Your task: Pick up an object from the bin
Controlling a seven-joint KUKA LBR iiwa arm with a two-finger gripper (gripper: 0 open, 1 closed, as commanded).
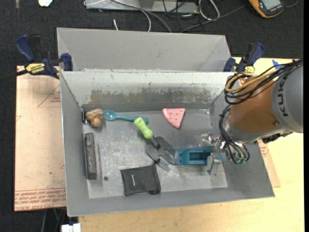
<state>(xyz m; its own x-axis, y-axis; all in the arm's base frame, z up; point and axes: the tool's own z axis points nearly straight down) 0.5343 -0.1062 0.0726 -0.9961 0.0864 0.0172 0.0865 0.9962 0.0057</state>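
A teal block-shaped tool (190, 157) is noted flat on the floor of the bin (145, 88), right of centre towards the front. Its right end is found in the gap of the claw (211, 153), which is set low and spread open, one finger (214, 167) to the front and the other to the back; contact cannot be confirmed. A dark grey plier-like tool (161, 153) is recorded touching the teal tool's left end. A black pouch (140, 181) is seen front-left, a green-handled piece (143, 127) behind the pliers, and a pink wedge (174, 117) near the back wall.
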